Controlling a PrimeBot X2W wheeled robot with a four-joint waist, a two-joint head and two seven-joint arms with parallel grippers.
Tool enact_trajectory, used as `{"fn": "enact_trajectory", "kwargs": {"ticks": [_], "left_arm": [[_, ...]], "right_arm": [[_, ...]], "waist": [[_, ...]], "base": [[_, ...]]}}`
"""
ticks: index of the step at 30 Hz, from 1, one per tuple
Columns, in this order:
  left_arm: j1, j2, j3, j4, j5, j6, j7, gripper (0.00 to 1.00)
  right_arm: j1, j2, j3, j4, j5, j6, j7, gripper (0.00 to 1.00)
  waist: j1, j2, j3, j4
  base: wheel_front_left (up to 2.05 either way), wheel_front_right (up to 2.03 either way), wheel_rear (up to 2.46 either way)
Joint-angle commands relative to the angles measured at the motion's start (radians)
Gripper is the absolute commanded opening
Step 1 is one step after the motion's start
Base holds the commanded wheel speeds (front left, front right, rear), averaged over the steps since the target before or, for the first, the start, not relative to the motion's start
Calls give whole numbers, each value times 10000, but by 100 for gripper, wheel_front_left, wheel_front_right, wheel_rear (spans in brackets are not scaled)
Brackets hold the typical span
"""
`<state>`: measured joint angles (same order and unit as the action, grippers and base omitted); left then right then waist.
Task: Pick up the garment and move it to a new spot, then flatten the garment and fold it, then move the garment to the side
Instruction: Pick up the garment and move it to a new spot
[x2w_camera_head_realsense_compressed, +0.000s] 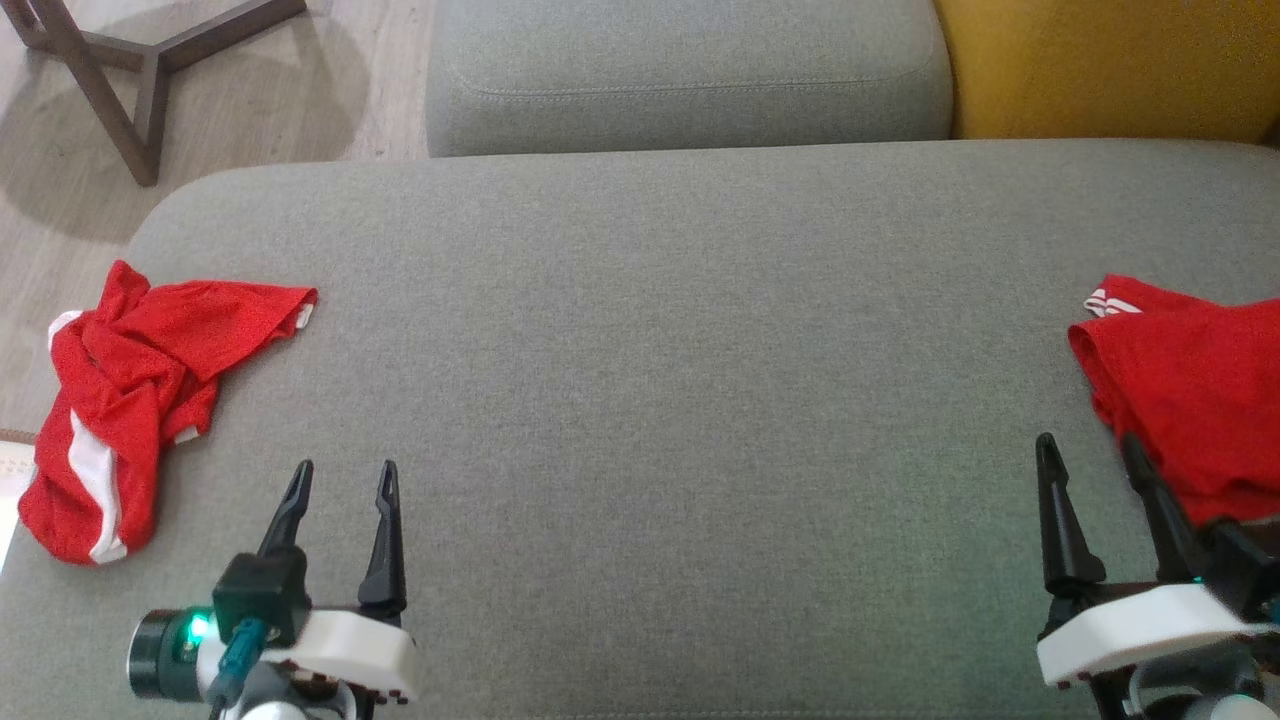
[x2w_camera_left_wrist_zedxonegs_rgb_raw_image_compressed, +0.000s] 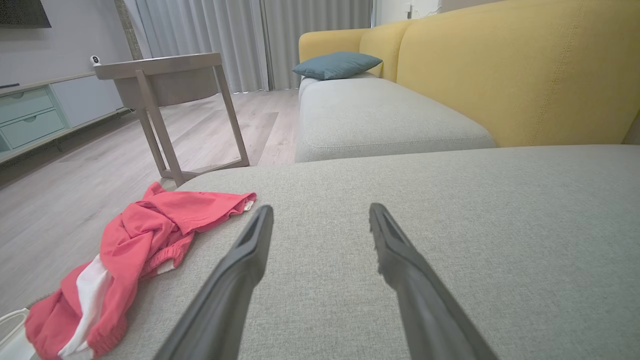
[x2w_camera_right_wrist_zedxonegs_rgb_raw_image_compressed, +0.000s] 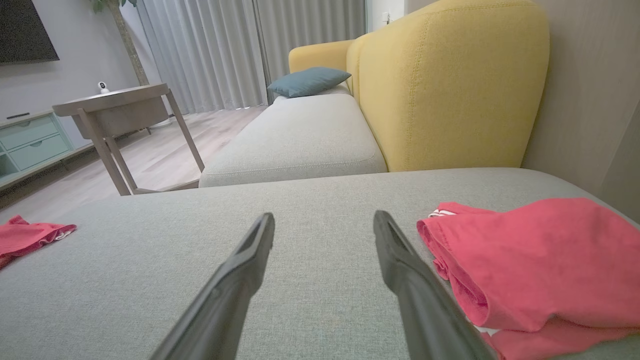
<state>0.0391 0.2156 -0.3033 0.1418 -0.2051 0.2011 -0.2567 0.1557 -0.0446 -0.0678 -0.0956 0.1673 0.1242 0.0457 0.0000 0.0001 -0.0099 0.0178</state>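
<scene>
A crumpled red garment with white stripes lies at the left edge of the grey cushion, partly hanging over it. In the left wrist view this garment sits left of my fingers. My left gripper is open and empty, well above the cushion to the garment's right. A second red garment lies in a loose flat pile at the right edge. My right gripper is open, and its right finger is well above the cushion, overlapping that pile's left edge in the head view. In the right wrist view the pile lies just right of my open gripper.
A second grey seat cushion adjoins the far side, with a yellow backrest at the far right. A wooden side table stands on the floor at the far left. A blue pillow rests far down the sofa.
</scene>
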Motion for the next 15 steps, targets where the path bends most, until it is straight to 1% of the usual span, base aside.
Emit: {"fn": "enact_trajectory", "kwargs": {"ticks": [1,5,9,12,15], "left_arm": [[-517,177,377,-266,-88,-36,-51,100],[-537,165,375,-269,-96,-40,-51,100],[-640,140,364,-348,-71,-52,-51,100],[-756,121,378,-405,-45,-63,-51,100],[-945,82,396,-543,15,-81,-51,100]], "right_arm": [[-269,-57,209,-415,38,65,3,100],[-267,-57,196,-443,33,65,19,100],[-254,-57,123,-554,-73,65,46,100],[-231,-57,106,-730,-88,65,86,100],[-253,-57,99,-946,-124,65,135,100]], "waist": [[0,-1,1,4],[0,-1,11,26],[0,-1,38,208],[0,-1,79,507],[0,-1,161,962]], "base": [[0,0,0],[0,0,0],[0,0,0],[0,0,0],[0,0,0]]}}
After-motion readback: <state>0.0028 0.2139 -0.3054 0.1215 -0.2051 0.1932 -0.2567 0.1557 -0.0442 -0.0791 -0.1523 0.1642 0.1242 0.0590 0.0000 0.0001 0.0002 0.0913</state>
